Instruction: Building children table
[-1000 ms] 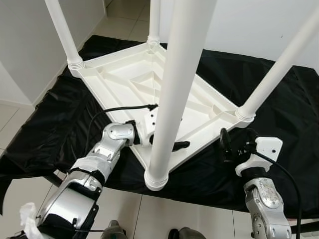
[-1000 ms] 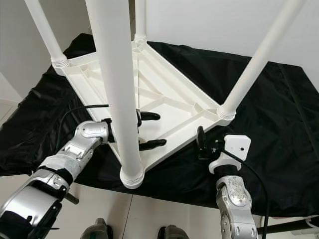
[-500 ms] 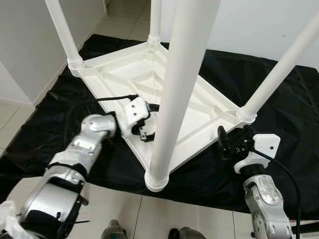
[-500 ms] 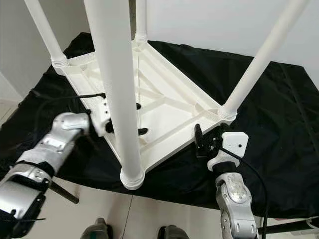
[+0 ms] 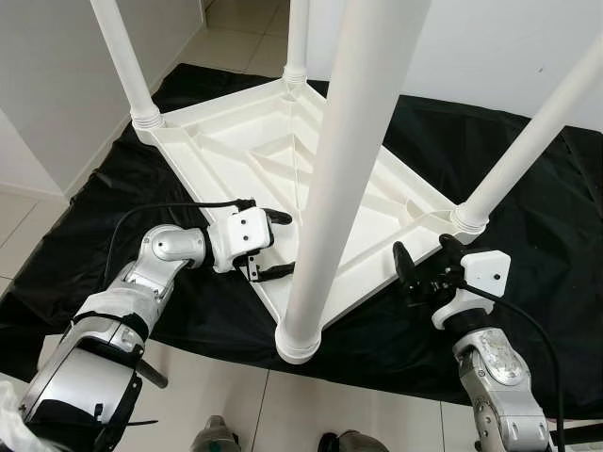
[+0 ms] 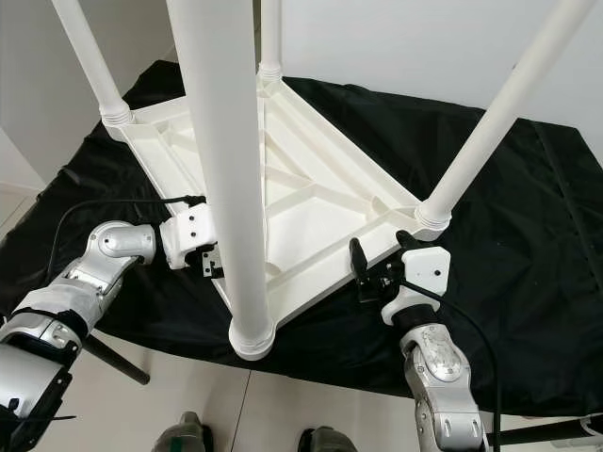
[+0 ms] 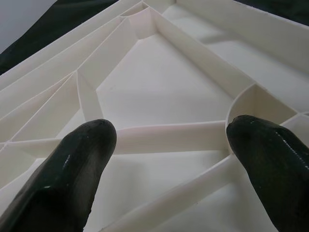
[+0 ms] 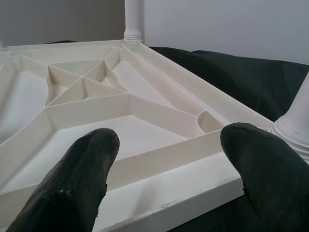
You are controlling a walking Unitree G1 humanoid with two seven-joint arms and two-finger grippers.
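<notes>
We found the white table [image 5: 283, 160] upside down on black cloth [image 5: 113, 226], legs up. Left gripper [image 5: 273, 245] at 9 o'clock, right gripper [image 5: 419, 264] at 4 o'clock, both spread wide, empty.

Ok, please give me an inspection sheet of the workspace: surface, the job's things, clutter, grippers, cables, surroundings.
Surface: black cloth covering a low platform, wrinkled.
Job's things: white children table lying upside down on the cloth, ribbed underside up; four white legs stand in its corners, the nearest leg in front of the camera.
Clutter: nothing seen.
Grippers: left gripper open at the table's near-left edge, fingers over the underside; right gripper open, close to the near-right edge beside the right leg.
Cables: black cable looping to the left wrist; another cable along the right arm.
Surroundings: pale tiled floor, white walls.
</notes>
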